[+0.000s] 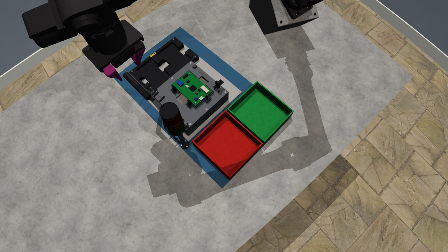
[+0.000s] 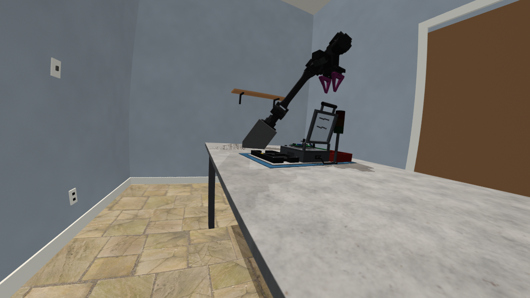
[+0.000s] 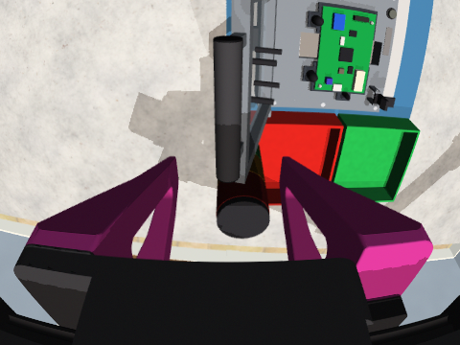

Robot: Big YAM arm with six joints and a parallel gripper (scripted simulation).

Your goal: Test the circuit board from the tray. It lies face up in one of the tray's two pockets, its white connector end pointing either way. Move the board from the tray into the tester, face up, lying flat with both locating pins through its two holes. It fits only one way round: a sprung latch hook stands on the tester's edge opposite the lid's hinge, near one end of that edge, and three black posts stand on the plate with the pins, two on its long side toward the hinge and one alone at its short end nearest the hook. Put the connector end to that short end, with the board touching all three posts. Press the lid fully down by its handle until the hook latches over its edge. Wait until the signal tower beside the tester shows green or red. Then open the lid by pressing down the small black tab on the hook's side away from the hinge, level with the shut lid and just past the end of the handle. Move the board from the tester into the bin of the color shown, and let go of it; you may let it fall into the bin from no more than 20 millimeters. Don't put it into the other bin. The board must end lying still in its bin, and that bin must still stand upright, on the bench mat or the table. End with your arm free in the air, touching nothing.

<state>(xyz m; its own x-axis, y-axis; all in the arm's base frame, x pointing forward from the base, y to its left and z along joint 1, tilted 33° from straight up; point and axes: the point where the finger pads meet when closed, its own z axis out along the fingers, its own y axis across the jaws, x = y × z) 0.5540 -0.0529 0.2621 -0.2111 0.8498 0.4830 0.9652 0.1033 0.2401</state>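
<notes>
1. Views differ: top cam shows the circuit board [image 1: 192,89] lying flat on the tester [image 1: 205,107] plate, white connector end toward 3 o'clock, near the latch hook [image 1: 218,84]. Ext cam sees only a green sliver of it there; what it does show is height: lid [image 2: 321,126] standing near upright, handle [image 2: 328,105] at its top, gripper [image 2: 331,83] in the air above it, apart.
2. Wrist cam looks straight down: handle bar lengthwise, one end between the two fingers, signal tower [image 3: 241,214] cap just under it, no lamp colour visible from there. Ext view shows the tower's side, dark, no lit lamp I can make out.
3. Tray [image 1: 162,57] at 11 o'clock of the tester, black, blocky, both pockets w/o a board; out of wrist cam's view.
4. Materials: bench mat [image 1: 233,75] flat blue; table [image 1: 78,156] mottled grey stone look; tester grey boxy w/ vent slots; lid a dark frame w/ a pale panel; board glossy green w/ small chips.
5. Bins: green bin [image 1: 260,110] and red bin [image 1: 228,143], square, thin-walled, side by side, touching, at 4–5 o'clock of the tester; both hold nothing.
6. Gripper: magenta wedge fingers about half spread, grasping nothing, touching nothing.
</notes>
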